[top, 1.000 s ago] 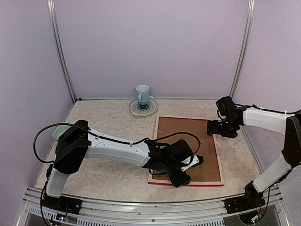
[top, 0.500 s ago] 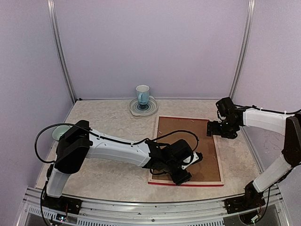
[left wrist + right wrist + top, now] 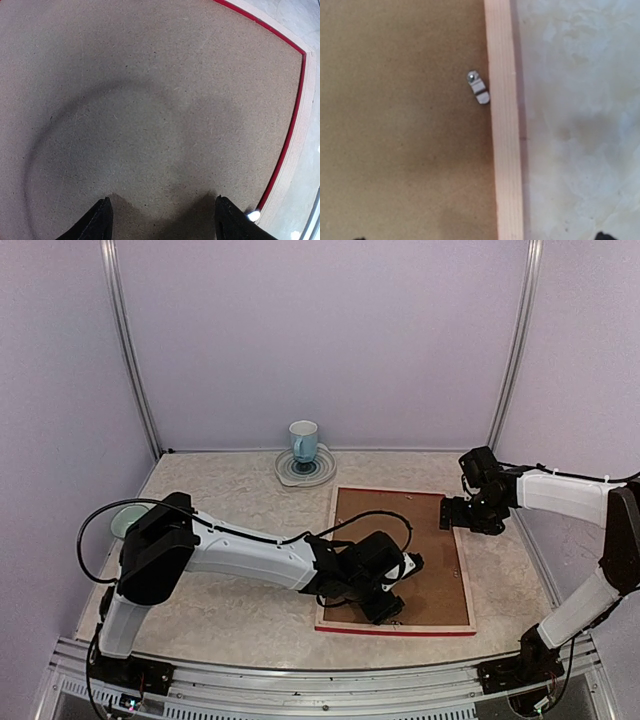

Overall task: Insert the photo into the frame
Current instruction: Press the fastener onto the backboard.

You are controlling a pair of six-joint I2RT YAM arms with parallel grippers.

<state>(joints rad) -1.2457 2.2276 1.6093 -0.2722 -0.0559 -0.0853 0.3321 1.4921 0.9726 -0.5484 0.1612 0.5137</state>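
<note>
Large rectangular frame with red edges and a pale wood reverse (image 3: pixel 420 631) lies face down on the marbled beige bench (image 3: pixel 230 500). A plain brown fibreboard backing board (image 3: pixel 430 570) sits inside its rebate. The cat photo is not in view; probably it is already under the board, which would explain the frame lying reverse-up.

Left hand (image 3: pixel 162 222) is low over the board's near-left part, released, with jaws apart and nothing between them. Whether it touches the board is unclear. It looks placed to work the metal turn clip at the near rail.

Right hand (image 3: pixel 462 515) hovers over the frame's far right rail, fully spread and empty. Its wrist view looks straight down on a small metal turn clip (image 3: pixel 478 87) beside the rail, likely its target.

White-and-blue ceramic mug (image 3: pixel 303 440) on a round patterned plate (image 3: pixel 283 472) sits at the far edge, well apart. Pale green bowl (image 3: pixel 125 523) is on the left, half hidden by the left arm. Neither blocks the frame.
</note>
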